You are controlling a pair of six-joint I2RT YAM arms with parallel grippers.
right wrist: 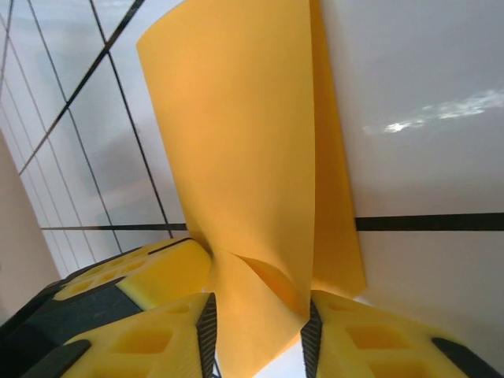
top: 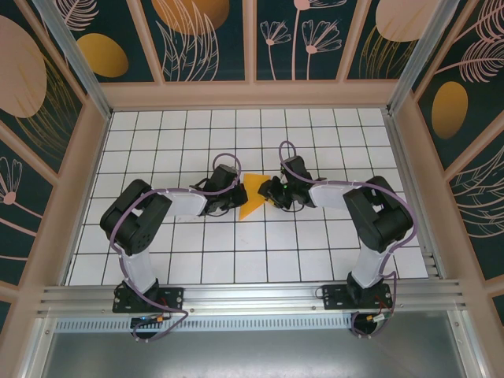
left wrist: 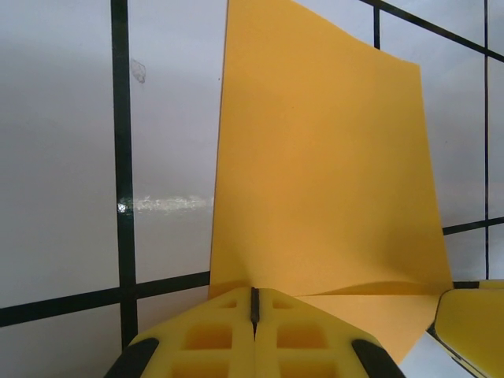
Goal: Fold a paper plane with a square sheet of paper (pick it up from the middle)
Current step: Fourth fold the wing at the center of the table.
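The square sheet of paper [top: 253, 195] is orange-yellow and partly folded, lying mid-table between the two grippers. In the left wrist view the sheet [left wrist: 323, 157] rises as a flap from my left gripper [left wrist: 253, 293], whose jaws are shut with the sheet's creased edge pinched at their tips. In the right wrist view a curled fold of the sheet [right wrist: 244, 142] hangs between the spread jaws of my right gripper [right wrist: 256, 315], close to both pads. The left gripper's yellow finger [right wrist: 153, 272] touches the sheet where it twists. From above, the left gripper [top: 234, 197] and right gripper [top: 271, 193] flank the paper.
The white gridded table [top: 236, 252] is ringed by a beige wall [top: 252, 94] with patterned panels. An aluminium rail [top: 252, 295] runs along the near edge by the arm bases. Open floor lies behind and in front of the grippers.
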